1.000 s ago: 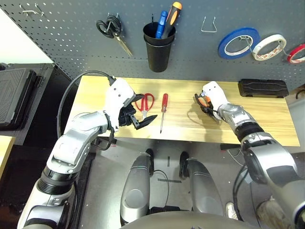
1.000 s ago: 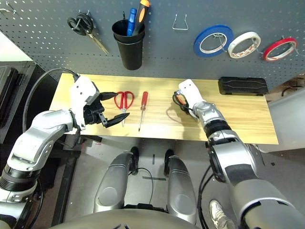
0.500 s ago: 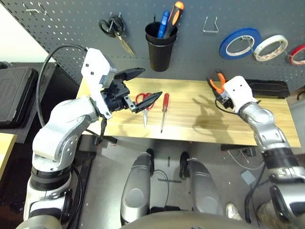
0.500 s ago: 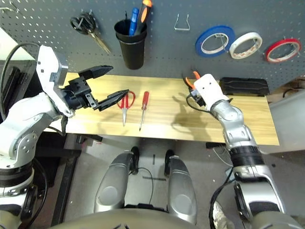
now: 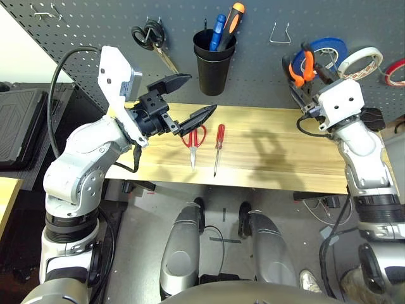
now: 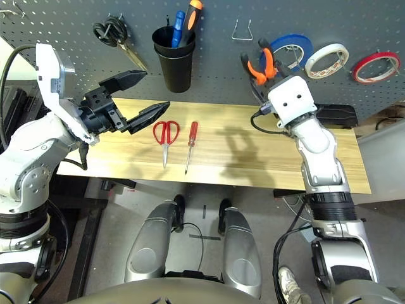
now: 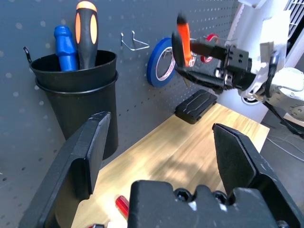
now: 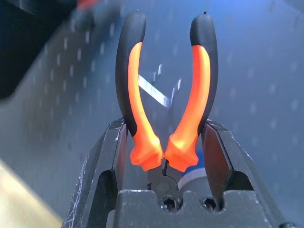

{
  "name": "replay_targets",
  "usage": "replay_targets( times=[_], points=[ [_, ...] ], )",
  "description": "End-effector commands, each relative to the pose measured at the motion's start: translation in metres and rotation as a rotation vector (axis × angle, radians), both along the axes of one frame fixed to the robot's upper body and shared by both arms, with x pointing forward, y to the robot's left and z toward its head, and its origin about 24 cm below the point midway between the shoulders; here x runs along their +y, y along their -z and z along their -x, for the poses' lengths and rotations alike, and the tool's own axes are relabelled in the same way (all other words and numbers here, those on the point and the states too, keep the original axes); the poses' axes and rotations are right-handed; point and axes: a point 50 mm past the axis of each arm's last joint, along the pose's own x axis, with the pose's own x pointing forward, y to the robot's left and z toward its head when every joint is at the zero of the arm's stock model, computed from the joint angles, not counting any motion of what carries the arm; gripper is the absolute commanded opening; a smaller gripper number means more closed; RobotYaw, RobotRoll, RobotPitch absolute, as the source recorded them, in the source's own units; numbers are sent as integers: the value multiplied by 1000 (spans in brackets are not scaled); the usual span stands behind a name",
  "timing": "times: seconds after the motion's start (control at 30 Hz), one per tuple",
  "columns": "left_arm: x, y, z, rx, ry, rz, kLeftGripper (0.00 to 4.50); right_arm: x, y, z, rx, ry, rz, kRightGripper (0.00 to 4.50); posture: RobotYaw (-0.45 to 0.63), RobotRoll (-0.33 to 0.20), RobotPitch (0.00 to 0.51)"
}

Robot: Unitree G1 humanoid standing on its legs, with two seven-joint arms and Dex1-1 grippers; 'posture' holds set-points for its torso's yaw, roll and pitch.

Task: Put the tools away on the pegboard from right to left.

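- Left tool [image 5: 183, 100]: raised above the left end of the bench [image 5: 266, 161], carried on a bent silver forearm with the white wrist housing high. The two black fingers point level toward the right and stand fully spread, with nothing between them.
- Red-handled scissors [image 5: 194, 139]: flat on the bench just below the left tool's lower finger, blades toward the near edge.
- Red-handled screwdriver [image 5: 217, 147]: flat on the bench just right of the scissors and parallel to them, handle toward the pegboard.
- Right tool [image 5: 308, 81]: lifted clear of the bench at its right end, forearm rising steeply from the elbow, fingers tilted up toward the pegboard [image 5: 82, 38].
- Orange-and-black-handled pliers [image 5: 302, 63]: clamped at the head between the right tool's fingers, handles splayed and pointing up. They are in front of the pegboard by the blue tape roll [image 5: 326, 45]; whether they touch the board cannot be told.
- Black case [image 6: 332, 114]: on the far right of the bench, behind the right arm.
- Pegboard, left to right: black-handled scissors [image 5: 152, 39] on a hook; a black cup [image 5: 212, 60] holding a blue-handled and an orange-and-black-handled tool; a bare wire hook [image 5: 278, 31]; the blue tape roll; a white tape roll [image 5: 359, 61]; a thin red tape ring [image 6: 376, 66] hanging at the far right.
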Motion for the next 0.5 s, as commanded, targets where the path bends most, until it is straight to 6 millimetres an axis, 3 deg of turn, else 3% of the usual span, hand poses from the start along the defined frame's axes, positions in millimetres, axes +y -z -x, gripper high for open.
replay_targets(
  times=[0.03, 0.33, 0.5],
  points=[
    [0, 4, -1, 9, 8, 6, 4500, 14, -14, 1, -69, -51, -43, 2517, 210, 0, 265],
    [2, 6, -2, 14, -2, 7, 4500, 46, -67, -9, -204, -124, -136, 2517, 217, 0, 263],
    [2, 7, -3, 16, -5, 6, 4500, 52, -83, -15, -239, -135, -179, 2517, 217, 0, 263]
  ],
)
